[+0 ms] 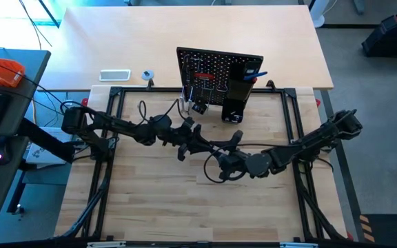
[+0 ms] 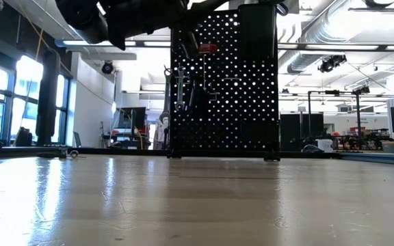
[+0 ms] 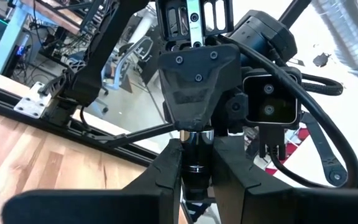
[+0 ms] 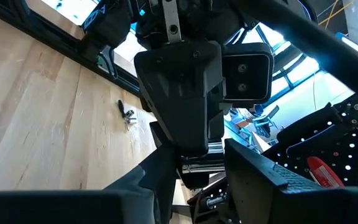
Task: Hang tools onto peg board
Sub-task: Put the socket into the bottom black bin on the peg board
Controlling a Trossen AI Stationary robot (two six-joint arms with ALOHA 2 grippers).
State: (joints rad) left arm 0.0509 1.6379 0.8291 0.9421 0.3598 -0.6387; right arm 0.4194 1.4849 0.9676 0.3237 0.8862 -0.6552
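Black-and-silver bar [image 3: 196, 163], short and metal, sits midair above mid-table, pinched by both grippers. Left gripper [image 3: 197, 186] nearly closed on one end; right gripper [image 4: 194, 171] about half open, fingers clamping the other end. Looks rigid, light, slick; grip the black end. Upright black perforated peg board [image 1: 216, 72] near, far table edge; light wood table [image 1: 157, 207] gives open room.

Bright windows [image 2: 5, 102], ceiling ducts [image 2: 334, 34], grey floor [image 1: 381, 103].
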